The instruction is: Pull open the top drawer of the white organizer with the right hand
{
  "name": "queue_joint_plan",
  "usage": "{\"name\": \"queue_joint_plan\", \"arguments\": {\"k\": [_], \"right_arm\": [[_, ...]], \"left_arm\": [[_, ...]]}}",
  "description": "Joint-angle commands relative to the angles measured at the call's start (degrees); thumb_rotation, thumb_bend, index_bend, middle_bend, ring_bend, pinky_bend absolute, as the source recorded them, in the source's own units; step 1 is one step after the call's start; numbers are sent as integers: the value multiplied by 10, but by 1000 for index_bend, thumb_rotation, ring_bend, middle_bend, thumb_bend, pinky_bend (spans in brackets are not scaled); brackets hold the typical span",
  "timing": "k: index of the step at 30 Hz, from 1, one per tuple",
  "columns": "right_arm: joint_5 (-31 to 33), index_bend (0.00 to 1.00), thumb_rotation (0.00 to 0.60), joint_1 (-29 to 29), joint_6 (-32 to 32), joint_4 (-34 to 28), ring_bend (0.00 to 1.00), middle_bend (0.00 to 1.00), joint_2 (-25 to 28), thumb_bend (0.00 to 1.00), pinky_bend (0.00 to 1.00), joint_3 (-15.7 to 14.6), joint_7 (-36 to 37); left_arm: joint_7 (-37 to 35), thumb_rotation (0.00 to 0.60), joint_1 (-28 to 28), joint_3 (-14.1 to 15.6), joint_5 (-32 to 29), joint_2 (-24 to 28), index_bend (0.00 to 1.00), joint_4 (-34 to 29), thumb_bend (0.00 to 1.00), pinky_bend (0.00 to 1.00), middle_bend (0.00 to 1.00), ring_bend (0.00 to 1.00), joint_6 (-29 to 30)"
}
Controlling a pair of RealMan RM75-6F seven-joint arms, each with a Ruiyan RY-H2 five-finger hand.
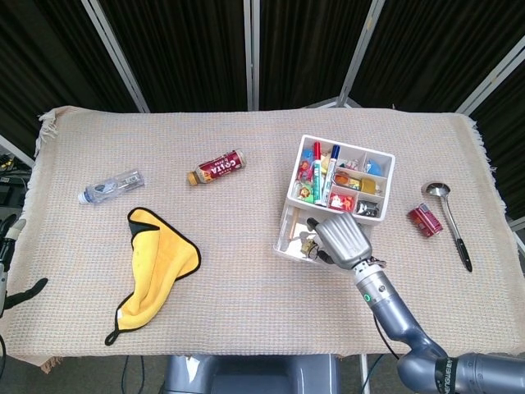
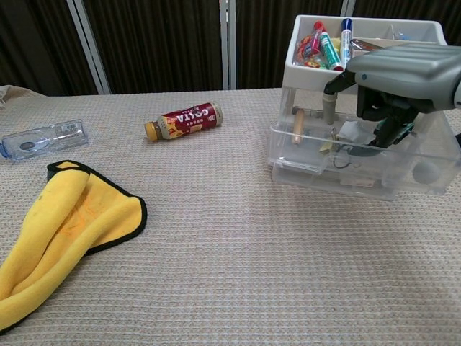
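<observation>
The white organizer [image 1: 386,167] stands right of centre, its top tray full of pens and small items. Its clear top drawer [image 1: 286,240] sticks out toward me, with small items showing inside. My right hand [image 1: 344,238] hovers over the open drawer. In the chest view the organizer [image 2: 291,69] and the drawer [image 2: 323,177] are at the right. There my right hand [image 2: 400,71] has its thumb pointing down and its fingers curled into the drawer, gripping nothing that I can see. Only dark parts of my left hand [image 1: 18,290] show at the table's left edge.
A yellow cloth [image 1: 153,261] lies at the front left, with a clear bottle [image 1: 111,186] and a brown drink bottle [image 1: 216,167] behind it. A red can [image 1: 425,219] and a ladle [image 1: 452,222] lie right of the organizer.
</observation>
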Motion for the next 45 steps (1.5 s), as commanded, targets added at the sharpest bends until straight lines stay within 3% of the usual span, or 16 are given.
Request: {"name": "queue_joint_plan", "arguments": {"k": [1, 10, 28, 45], "right_arm": [[2, 465, 600, 2, 1, 3, 1000, 1000, -2, 164, 683, -2, -1], [-2, 520, 600, 4, 10, 6, 1000, 1000, -6, 284, 683, -6, 0], [7, 564, 600, 5, 23, 9, 1000, 1000, -7, 408, 683, -19, -25], [-24, 595, 600, -2, 45, -20, 1000, 1000, 5, 416, 683, -31, -32]], "left_arm": [[-2, 600, 0, 0, 0, 0, 0, 0, 82, 0, 0, 0, 0], [-3, 600, -1, 1, 1, 1, 0, 0, 82, 0, 0, 0, -1], [-3, 600, 0, 3, 5, 2, 0, -2, 83, 0, 0, 0, 0], [-2, 600, -1, 4, 8, 2, 0, -4, 83, 0, 0, 0, 0]]}}
